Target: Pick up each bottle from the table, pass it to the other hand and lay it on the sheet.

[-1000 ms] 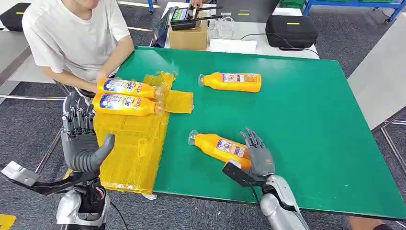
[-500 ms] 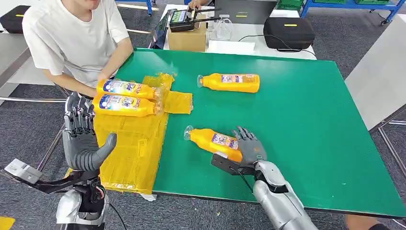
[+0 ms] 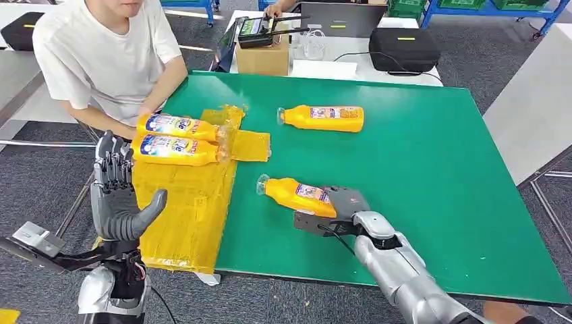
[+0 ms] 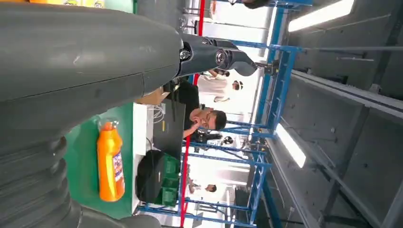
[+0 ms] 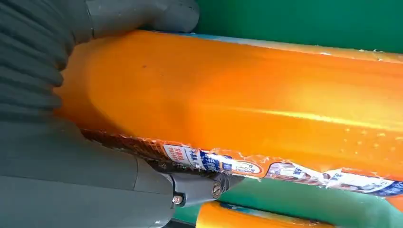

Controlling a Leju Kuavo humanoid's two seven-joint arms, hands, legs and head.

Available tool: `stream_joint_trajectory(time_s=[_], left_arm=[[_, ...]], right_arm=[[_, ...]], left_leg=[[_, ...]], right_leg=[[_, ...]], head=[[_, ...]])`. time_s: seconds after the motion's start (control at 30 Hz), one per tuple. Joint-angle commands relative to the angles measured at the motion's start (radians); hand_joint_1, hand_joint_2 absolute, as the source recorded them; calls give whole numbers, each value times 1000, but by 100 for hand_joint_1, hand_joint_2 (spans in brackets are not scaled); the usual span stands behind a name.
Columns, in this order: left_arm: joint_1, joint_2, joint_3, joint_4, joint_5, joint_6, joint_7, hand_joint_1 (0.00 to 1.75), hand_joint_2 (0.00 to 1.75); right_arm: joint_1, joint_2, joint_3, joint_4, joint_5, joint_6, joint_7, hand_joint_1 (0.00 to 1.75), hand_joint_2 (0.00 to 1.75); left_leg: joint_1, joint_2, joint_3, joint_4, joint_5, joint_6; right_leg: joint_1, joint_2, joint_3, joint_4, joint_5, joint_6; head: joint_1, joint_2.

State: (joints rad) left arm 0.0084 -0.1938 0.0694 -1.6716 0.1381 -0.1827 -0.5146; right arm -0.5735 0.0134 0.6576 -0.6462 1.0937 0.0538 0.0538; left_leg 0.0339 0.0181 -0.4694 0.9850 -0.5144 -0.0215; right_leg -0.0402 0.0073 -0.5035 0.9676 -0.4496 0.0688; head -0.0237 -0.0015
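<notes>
Your right hand (image 3: 345,203) was closing round the near bottle (image 3: 295,194) on the counter (image 3: 432,169); you next needed to lift it toward your open, empty left hand (image 3: 120,196).

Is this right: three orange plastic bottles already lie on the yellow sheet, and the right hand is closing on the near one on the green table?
Not quite: two orange plastic bottles lie on the yellow sheet, not three, as the head view shows. A third lies farther back on the green table. The rest holds: the right hand is closing on the near bottle.
</notes>
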Motion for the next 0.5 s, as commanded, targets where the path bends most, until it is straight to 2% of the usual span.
stream_joint_trajectory(time_s=[0.03,0.17,0.23,0.3,0.4,0.43,0.5], left_arm=[[-57,23,4,119,-12,-18,5,0,175],[-50,26,8,114,-9,-16,-6,0,175],[-39,29,8,101,-2,-16,-8,0,175],[-24,33,-4,88,6,-15,-8,0,175],[-22,33,-12,87,9,-9,-7,0,175],[-17,28,-20,87,18,-4,4,0,175],[-2,17,-51,97,20,19,44,0,175]], right_arm=[[11,-57,96,131,-62,140,-87,175,175],[-5,-64,111,144,-102,107,-113,175,175],[2,-49,80,103,-181,12,-195,175,175],[69,-32,-20,-17,-339,-56,-309,175,175],[97,-41,-11,-77,-345,-50,-287,175,175],[153,-32,-84,-168,-419,-116,-328,175,175],[244,-18,-155,-343,-436,-238,-354,168,175]], left_leg=[[0,-5,-2,-2,2,2],[0,-5,-2,-1,1,2],[1,-4,-1,-2,1,2],[1,-4,-2,-3,2,2],[1,-3,-3,-2,1,2],[0,-2,-3,-1,1,2],[1,-4,-5,-2,1,2]], right_leg=[[1,-5,0,-3,1,-3],[1,-4,0,-2,1,-3],[1,-3,0,-3,1,-3],[2,-3,0,-4,1,-4],[1,-2,0,-3,1,-3],[1,-2,-1,-1,0,-3],[1,-3,-2,-2,0,-4]], head=[[0,0],[0,0],[0,0],[0,0],[0,0],[1,0],[0,0]])
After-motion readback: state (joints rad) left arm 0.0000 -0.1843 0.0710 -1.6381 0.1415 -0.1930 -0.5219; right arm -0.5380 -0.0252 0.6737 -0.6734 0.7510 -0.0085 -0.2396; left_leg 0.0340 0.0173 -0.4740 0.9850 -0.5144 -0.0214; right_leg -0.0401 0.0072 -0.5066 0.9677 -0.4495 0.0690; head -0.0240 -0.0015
